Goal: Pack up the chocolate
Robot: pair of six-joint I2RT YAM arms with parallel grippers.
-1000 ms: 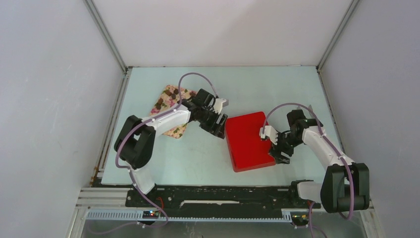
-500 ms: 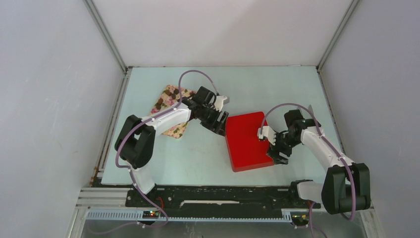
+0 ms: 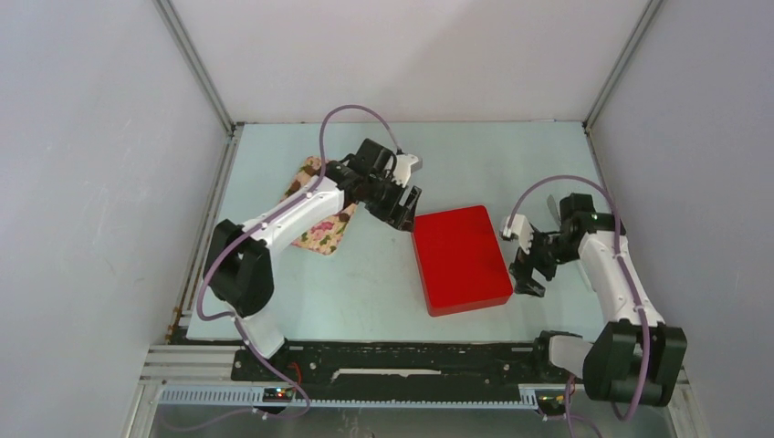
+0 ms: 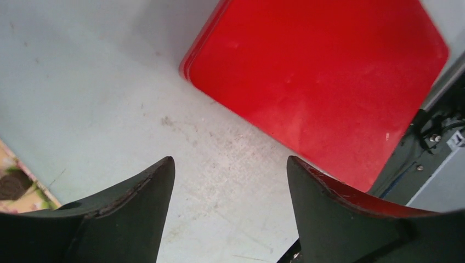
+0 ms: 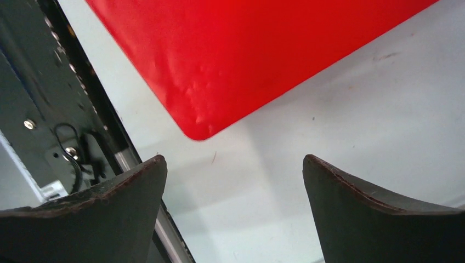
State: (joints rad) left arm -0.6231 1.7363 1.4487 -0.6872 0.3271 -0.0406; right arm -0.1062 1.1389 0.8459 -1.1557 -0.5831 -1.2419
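Top external view: a closed red box [image 3: 461, 260] lies flat near the middle of the pale counter [image 3: 365, 292], turned slightly askew. A floral cloth [image 3: 324, 235] lies at the far left of the counter, and the left arm crosses above it and hides most of it. The left fingers [image 3: 402, 215] hang over bare counter just beside the box's far-left corner, apart from it. They are spread wide with nothing between them. The right fingers [image 3: 528, 272] hang just off the box's right edge, near its near-right corner. They too are spread wide and empty.

Left wrist view: one dark patch shows on a strip of the cloth at the lower left edge, well apart from the box. Whether it is print or a lump of chocolate cannot be made out, nor whether any chocolate lies under the arm.

Right wrist view: the box's rounded corner lies ahead of the fingers, untouched.
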